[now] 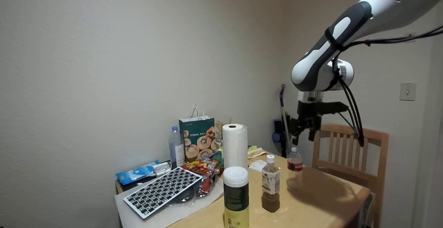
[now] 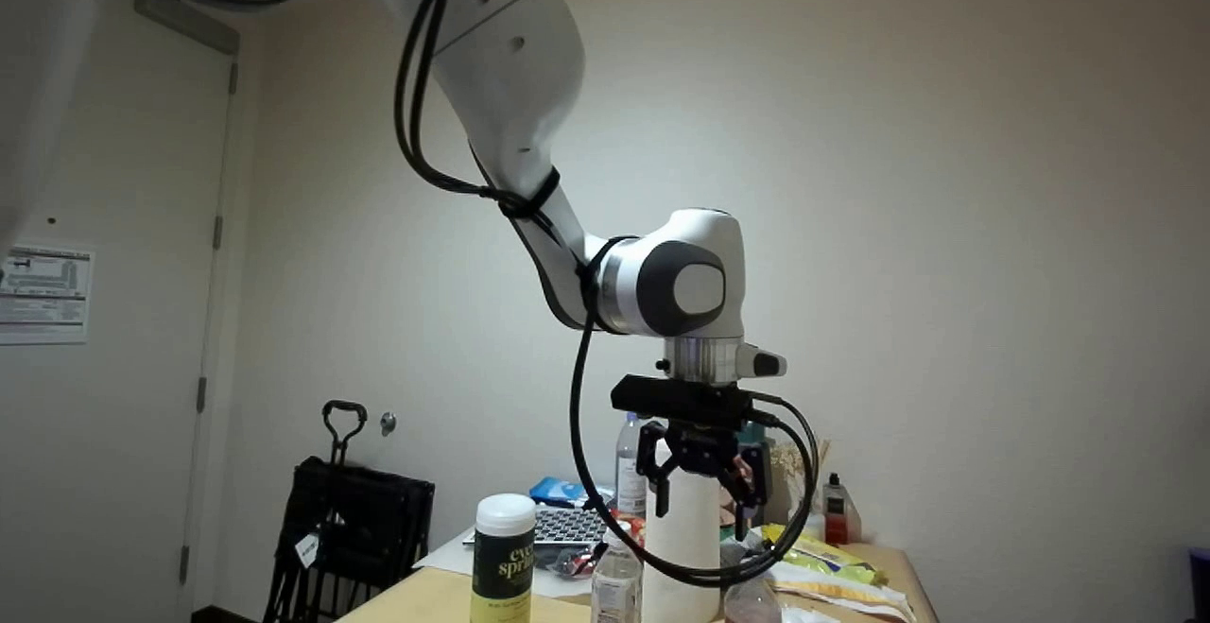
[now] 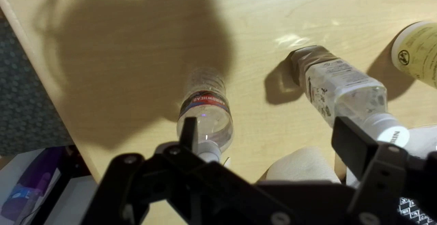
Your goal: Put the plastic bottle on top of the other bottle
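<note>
A clear plastic bottle (image 1: 295, 166) with a red label band and pale cap stands upright on a light wooden table (image 1: 311, 217), just below the jaws. The jaws point down and are spread apart; in the wrist view, the bottle sits nearer one of them than the other. Near it stands a white-capped bottle (image 1: 271, 186), brownish at the base. Past that, well apart from the jaws, is the other bottle (image 1: 236, 203), wide and yellow-green with a dark band and broad white lid. Behind, in an exterior view, stands a paper towel roll (image 1: 235, 148).
</note>
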Motion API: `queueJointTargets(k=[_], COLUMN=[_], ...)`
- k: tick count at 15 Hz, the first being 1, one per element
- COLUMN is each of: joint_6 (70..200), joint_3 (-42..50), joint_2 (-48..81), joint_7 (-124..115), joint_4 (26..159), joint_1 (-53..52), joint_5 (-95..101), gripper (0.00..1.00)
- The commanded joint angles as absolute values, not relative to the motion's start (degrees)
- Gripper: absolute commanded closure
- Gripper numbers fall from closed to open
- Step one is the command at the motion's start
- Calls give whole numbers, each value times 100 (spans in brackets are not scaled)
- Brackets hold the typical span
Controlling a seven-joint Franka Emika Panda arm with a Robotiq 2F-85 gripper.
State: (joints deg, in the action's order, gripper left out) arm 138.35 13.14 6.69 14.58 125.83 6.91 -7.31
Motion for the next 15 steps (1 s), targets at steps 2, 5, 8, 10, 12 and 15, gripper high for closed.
queueJointTargets(k=[2,5,8,10,12,15], joint_6=[13776,13817,13809,13723,13615,13343], joint_3=[1152,1105,1111,1078,986,935], joint_2=[1429,1367,1487,1602,1835,2320], joint_7=[1227,1046,938,1034,1227,1154], joint_4=[11746,11833,11723,11605,11377,10845], joint_1=[925,955,959,1014,1139,1265], joint_5=[-552,-369,-301,-435,-655,-561], gripper=[0,0,0,0,0,0])
